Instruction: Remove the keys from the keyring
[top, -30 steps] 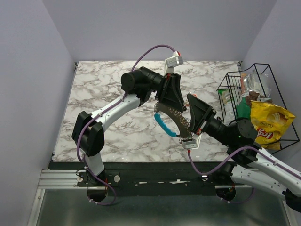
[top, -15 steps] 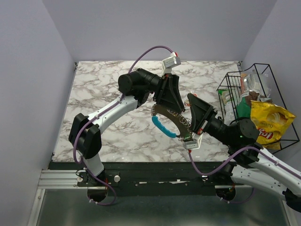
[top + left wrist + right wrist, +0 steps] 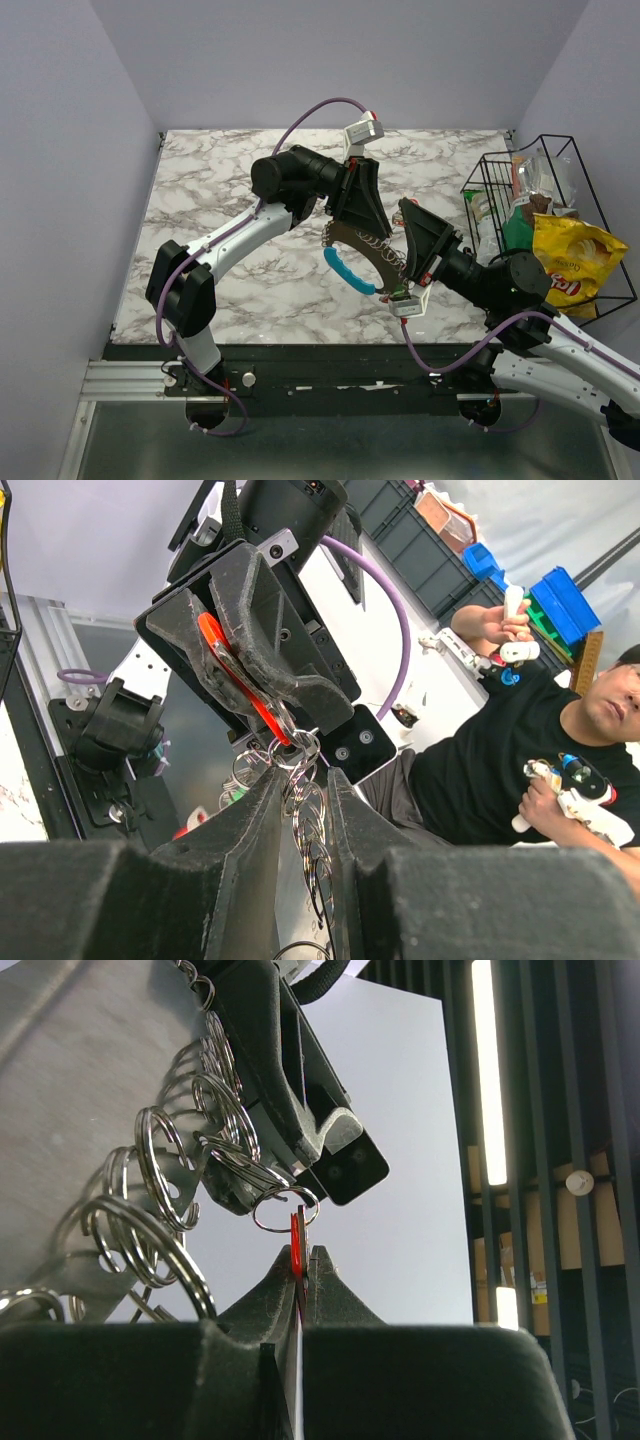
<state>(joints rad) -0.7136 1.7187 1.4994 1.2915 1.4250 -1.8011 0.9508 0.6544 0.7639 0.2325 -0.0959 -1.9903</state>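
Observation:
Both grippers meet above the middle of the marble table (image 3: 220,190). My left gripper (image 3: 378,228) is shut on the keyring (image 3: 352,243). The ring's grey part carries several small split rings, and its blue part (image 3: 347,270) hangs toward the near left. In the left wrist view a chain of split rings (image 3: 305,805) runs between my left gripper's (image 3: 303,780) nearly closed fingers. My right gripper (image 3: 404,218) faces it and is shut on a red-headed key (image 3: 297,1235) that hangs on a small split ring (image 3: 285,1207). The same key shows in the left wrist view (image 3: 235,670). Other keys, a green one and a red one, show at the keyring's near end.
A black wire basket (image 3: 590,300) with snack bags, one a yellow chip bag (image 3: 575,265), stands at the table's right edge. A person in a black shirt (image 3: 500,770) sits beyond the table in the left wrist view.
My left arm has shifted slightly left, and the keyring's blue part moved a little left with it. The right gripper has barely moved and still pinches the red key.

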